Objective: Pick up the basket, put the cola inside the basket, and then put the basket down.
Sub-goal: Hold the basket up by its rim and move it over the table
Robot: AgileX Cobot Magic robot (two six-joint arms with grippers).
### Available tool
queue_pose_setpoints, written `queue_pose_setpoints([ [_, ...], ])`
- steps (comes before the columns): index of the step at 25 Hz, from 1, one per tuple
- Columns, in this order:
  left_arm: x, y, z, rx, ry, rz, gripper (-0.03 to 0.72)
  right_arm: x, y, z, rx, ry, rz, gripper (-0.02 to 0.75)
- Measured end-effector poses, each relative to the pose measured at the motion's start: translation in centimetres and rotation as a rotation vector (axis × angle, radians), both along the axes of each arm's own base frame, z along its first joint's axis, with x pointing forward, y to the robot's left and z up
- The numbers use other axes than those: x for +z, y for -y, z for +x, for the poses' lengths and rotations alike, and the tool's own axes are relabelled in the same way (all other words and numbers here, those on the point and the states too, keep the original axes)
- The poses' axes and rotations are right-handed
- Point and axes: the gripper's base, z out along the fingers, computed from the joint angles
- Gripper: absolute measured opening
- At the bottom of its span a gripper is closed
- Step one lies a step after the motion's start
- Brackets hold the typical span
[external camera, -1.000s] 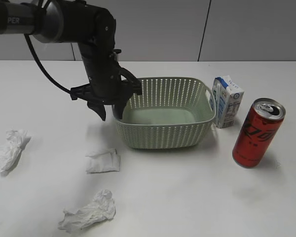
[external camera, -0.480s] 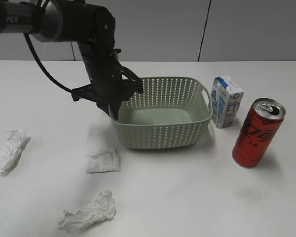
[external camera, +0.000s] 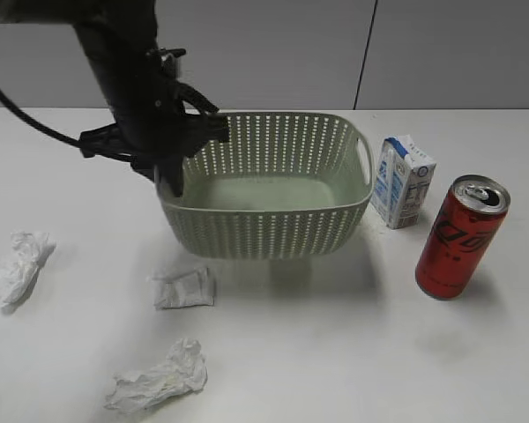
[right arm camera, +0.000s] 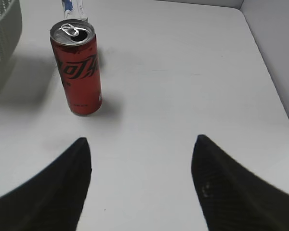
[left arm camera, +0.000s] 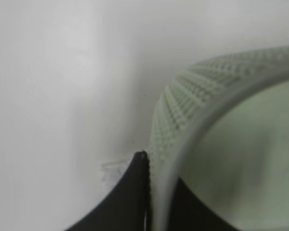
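Basket (external camera: 273, 231): pale green, perforated, lifted clear of the table (external camera: 335, 352) near its far centre, shadow beneath; left gripper (external camera: 169, 176) clamped on its left rim. Cola (external camera: 460, 236): red can, upright toward the right edge, beside 1 small carton (external camera: 404, 181). Right gripper (right arm camera: 140, 159): fingers spread apart, nothing between, hovering near the can. 3 crumpled tissues (external camera: 157, 379) toward the near-left corner.

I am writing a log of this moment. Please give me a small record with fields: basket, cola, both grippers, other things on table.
basket: held by its left rim, lifted off the table, shadow below
cola: upright on table, right of basket, not held
left gripper: shut on basket rim
right gripper: open, empty, cola ahead to its left
carton: between basket and cola
tissues: three crumpled, front left
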Motion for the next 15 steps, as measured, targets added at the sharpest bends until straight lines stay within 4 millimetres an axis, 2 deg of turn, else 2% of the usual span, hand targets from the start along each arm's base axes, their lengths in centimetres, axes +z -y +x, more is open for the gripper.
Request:
queue_pose_setpoints([
  [5, 0.0, -3.2, -4.8, 0.020, 0.015, 0.005, -0.001, 0.1, -0.2, 0.1, 0.013, -0.008, 0.034, 0.498],
  [7, 0.3, -4.0, -6.0, 0.028, 0.044, -0.010, -0.001, 0.7, -0.4, 0.4, 0.019, -0.028, 0.058, 0.498],
  [11, 0.2, -4.4, -6.7, 0.031, 0.056, -0.014, -0.001, 2.6, -0.6, 2.3, -0.002, -0.134, 0.123, 0.505],
  [15, 0.1, -4.3, -6.6, 0.032, 0.065, -0.018, -0.001, 5.3, -1.1, 5.3, 0.004, -0.224, 0.170, 0.630],
])
